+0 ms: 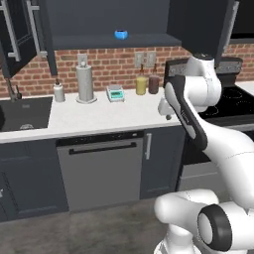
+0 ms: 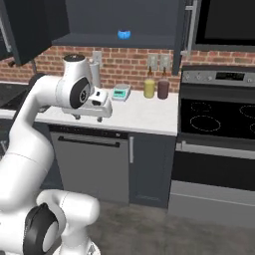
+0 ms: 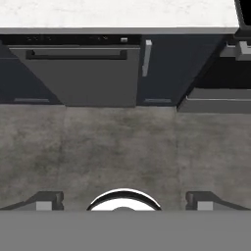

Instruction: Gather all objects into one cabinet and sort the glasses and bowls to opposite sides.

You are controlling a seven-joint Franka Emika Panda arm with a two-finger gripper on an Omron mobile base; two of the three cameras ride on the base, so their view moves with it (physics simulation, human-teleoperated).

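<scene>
A small blue bowl (image 1: 120,34) (image 2: 123,34) sits alone on the shelf of the open dark wall cabinet (image 1: 99,41) (image 2: 149,41). The glasses are out of view. My gripper (image 1: 166,115) (image 2: 88,118) hangs over the floor in front of the white counter (image 1: 99,116) (image 2: 144,114), well below the cabinet, pointing down. Its jaws are open with nothing between them. In the hand view the fingertips (image 3: 46,201) stand far apart above the grey floor (image 3: 122,147), and my gripper (image 3: 125,202) holds nothing.
On the counter stand a paper towel holder (image 1: 86,84), a soap dispenser (image 1: 59,93), a small scale (image 1: 115,93) (image 2: 121,91), a yellow bottle (image 1: 141,85) (image 2: 149,88) and a brown bottle (image 1: 154,84) (image 2: 163,89). Sink (image 1: 25,114) at left, stove (image 2: 219,117) at right, dishwasher (image 1: 101,173) (image 3: 73,73) below.
</scene>
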